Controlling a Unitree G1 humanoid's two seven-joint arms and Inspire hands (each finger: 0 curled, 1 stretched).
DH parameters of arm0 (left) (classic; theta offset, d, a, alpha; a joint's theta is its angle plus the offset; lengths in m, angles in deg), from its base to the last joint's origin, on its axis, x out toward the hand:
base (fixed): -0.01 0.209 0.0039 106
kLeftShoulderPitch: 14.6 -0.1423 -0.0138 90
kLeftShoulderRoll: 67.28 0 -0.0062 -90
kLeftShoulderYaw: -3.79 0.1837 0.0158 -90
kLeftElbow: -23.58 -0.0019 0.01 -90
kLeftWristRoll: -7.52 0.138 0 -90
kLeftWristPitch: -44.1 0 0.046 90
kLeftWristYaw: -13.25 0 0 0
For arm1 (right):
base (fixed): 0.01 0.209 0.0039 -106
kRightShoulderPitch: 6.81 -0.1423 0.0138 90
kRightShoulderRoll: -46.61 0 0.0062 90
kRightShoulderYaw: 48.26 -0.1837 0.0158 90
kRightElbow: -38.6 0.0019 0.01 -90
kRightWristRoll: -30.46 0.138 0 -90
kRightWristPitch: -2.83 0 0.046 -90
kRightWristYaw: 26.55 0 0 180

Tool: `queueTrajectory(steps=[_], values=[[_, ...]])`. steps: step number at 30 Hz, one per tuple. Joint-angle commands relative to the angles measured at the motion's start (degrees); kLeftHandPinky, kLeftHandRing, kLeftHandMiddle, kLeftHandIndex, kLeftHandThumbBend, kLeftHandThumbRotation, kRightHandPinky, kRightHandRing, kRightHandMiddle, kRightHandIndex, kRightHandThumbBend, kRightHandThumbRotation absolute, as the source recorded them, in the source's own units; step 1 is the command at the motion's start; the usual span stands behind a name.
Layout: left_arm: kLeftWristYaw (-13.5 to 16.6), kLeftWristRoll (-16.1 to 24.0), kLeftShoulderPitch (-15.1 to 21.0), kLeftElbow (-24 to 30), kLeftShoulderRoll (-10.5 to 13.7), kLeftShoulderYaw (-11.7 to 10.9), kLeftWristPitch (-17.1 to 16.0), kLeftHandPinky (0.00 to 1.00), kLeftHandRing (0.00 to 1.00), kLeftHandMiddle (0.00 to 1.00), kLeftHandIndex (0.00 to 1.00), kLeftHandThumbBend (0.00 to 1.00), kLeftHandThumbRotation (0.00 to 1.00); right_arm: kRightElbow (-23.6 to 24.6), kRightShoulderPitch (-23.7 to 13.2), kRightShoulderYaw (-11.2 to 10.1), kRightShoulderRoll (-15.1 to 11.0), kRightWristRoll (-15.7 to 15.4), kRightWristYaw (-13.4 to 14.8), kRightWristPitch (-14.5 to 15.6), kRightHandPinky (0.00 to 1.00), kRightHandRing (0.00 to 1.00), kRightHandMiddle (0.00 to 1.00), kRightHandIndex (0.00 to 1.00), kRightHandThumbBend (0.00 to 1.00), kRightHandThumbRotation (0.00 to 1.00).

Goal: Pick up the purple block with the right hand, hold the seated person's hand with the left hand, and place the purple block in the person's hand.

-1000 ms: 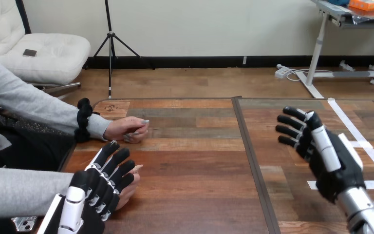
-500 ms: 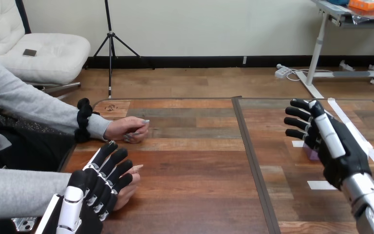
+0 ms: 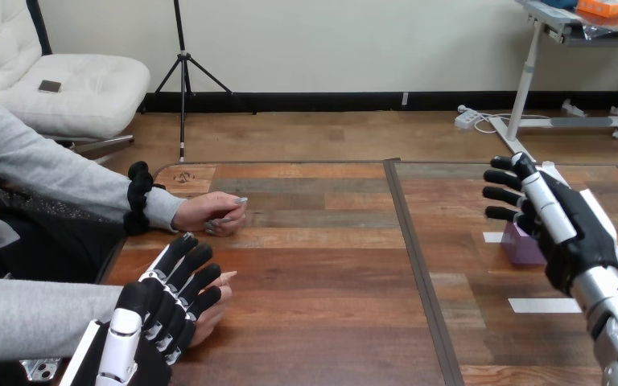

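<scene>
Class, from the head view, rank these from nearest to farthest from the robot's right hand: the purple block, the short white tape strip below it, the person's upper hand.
1. Purple block: just by the right hand, at its fingers.
2. Tape strip: right half of the table, nearer the robot.
3. Person's hand: far across, on the left half.

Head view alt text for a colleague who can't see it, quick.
The robot's right hand, fingers straight, is beside a purple block on the right of the table. Its left hand lies open over the person's nearer hand at lower left; the person's other hand rests farther back.
</scene>
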Motion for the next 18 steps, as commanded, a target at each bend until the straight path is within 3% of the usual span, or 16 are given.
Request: queueTrajectory(steps=[1,6,18], values=[[-0.99,-1.22,2.94,1.84,0.03,-0.13,-0.2,0.91,0.92,0.92,0.91,0.55,0.94,-4.06,-10.78,-2.25,-4.02,0.6,0.69,-1.76,0.75,0.8,0.8,0.78,0.72,0.72],[-0.95,-0.94,2.71,2.2,0.09,0.04,0.03,0.91,0.93,0.93,0.91,0.54,0.94,-7.03,-13.07,-2.92,-4.93,1.2,0.72,-1.54,0.77,0.8,0.8,0.78,0.73,0.68],[-1.26,-0.47,2.48,1.73,-0.11,0.08,-0.53,0.9,0.93,0.92,0.91,0.52,0.94,-11.64,-16.73,-1.08,-7.31,-2.22,4.43,-1.33,0.78,0.83,0.82,0.8,0.79,0.68]])
